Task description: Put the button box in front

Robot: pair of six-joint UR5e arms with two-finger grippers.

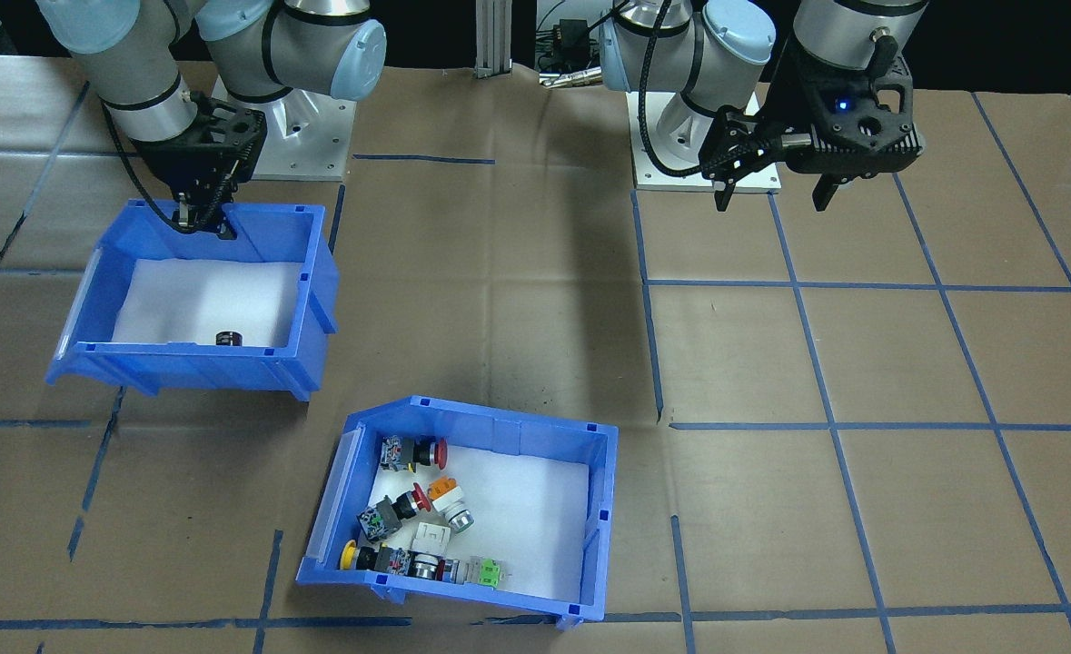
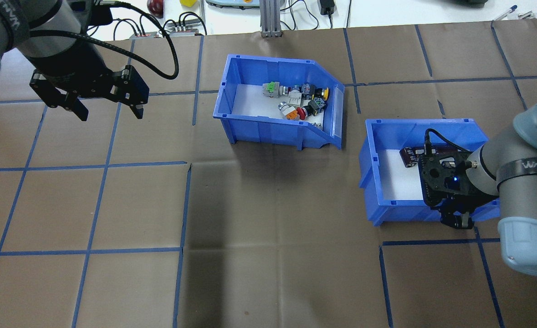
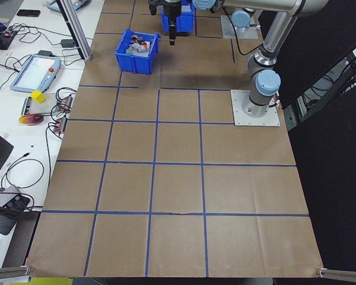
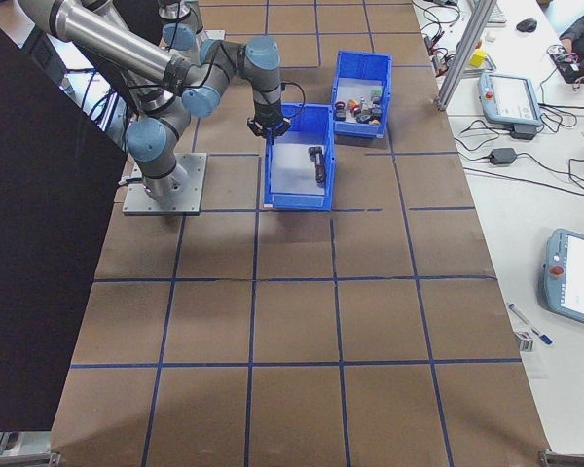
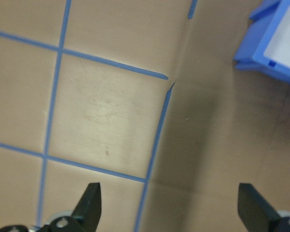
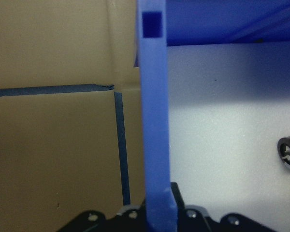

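1. The left gripper [image 2: 106, 104] hung over bare table with its black fingers spread wide and nothing between them; its wrist view showed only brown paper, blue tape lines and a blue bin corner.
2. The button box [image 2: 281, 105], a hard, glossy blue plastic bin with a sloped open end and a white foam floor, sat at the far middle of the table. Inside lay a loose pile of push buttons [image 2: 298, 98] with red, orange, yellow and green caps.
3. The second bin [image 2: 386, 132], same blue plastic and white liner, stood to the right and nearer the robot, holding one small dark cylinder [image 2: 407, 157].
4. The right gripper [image 2: 455, 222] sat on that second bin's near wall; its wrist view showed the blue wall running between the fingers, pinched there.
5. The table [image 2: 268, 237] was covered in creased brown paper marked into squares with blue tape; cables and devices lay on white benches beyond.
6. The button box was well apart from both grippers, between them.
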